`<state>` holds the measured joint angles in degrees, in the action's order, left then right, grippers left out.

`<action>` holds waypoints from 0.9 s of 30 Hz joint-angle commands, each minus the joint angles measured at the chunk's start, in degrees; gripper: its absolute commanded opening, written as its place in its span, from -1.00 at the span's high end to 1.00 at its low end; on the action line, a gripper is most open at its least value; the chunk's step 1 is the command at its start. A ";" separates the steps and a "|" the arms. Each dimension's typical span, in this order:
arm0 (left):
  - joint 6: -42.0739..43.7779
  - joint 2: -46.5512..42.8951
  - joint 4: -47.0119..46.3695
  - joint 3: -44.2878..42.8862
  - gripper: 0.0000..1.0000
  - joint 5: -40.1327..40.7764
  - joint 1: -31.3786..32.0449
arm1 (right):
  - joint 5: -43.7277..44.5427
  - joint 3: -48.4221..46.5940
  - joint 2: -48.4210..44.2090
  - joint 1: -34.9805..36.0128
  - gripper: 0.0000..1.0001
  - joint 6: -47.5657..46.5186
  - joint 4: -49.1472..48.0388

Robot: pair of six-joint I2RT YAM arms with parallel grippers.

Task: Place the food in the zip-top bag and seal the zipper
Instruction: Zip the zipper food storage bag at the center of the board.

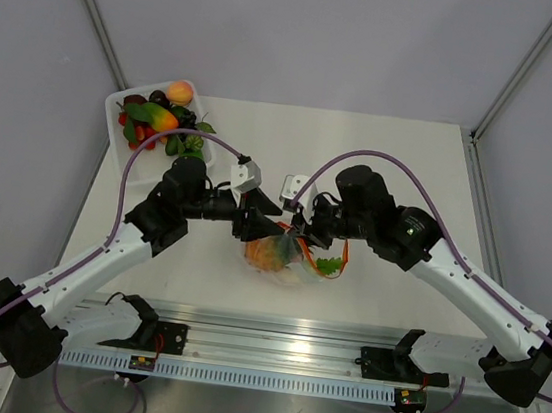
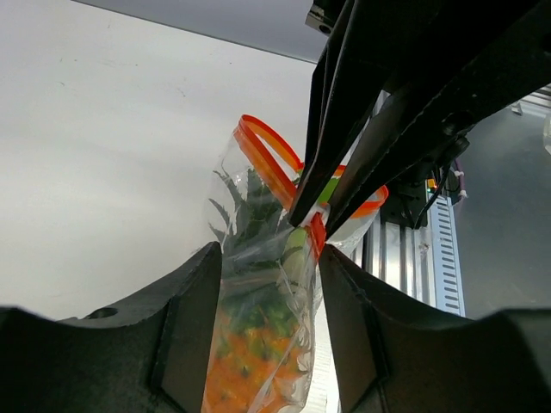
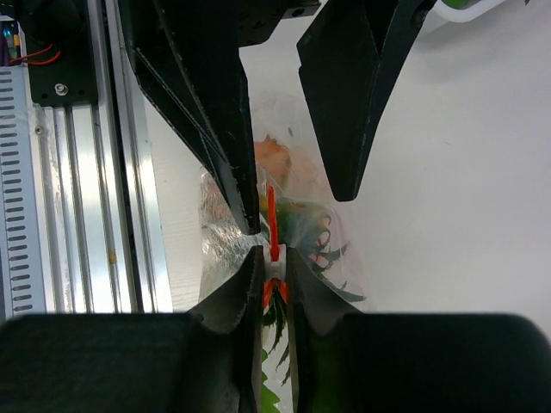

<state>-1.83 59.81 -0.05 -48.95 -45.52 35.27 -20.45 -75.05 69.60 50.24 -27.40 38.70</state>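
Note:
The clear zip-top bag hangs between my two grippers at the table's front middle. It holds the orange pineapple with green leaves; other fruit inside is hard to make out. My right gripper is shut on the red zipper at its white slider, and it also shows in the left wrist view. The zipper loops open beyond that pinch. My left gripper is open, its fingers wide apart on either side of the bag below the zipper.
A white tray at the back left holds several toy fruits, an orange-yellow peach on top. An aluminium rail runs along the near edge under the arms. Grey walls stand on both sides.

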 commanded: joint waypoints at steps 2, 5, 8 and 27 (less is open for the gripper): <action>-0.11 -1.10 -3.99 -1.85 0.11 -1.95 -0.02 | -1.26 -2.65 0.36 -0.32 0.88 -0.20 -0.64; 0.07 -0.58 -3.47 -2.29 0.49 -2.81 -0.02 | -1.44 -2.83 0.53 -0.40 0.88 -0.29 -0.73; 0.33 0.91 -1.27 -3.69 1.00 -4.31 -0.02 | -1.79 -3.00 0.88 -0.32 0.88 -0.20 -0.82; -3.27 -9.80 -7.76 4.29 1.00 6.67 -3.18 | 3.48 1.30 -3.24 -0.75 0.88 0.24 0.85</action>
<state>-4.62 52.21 -3.25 -45.50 -41.36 34.26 -19.03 -74.87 68.73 50.19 -27.42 37.30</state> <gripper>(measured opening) 0.004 0.184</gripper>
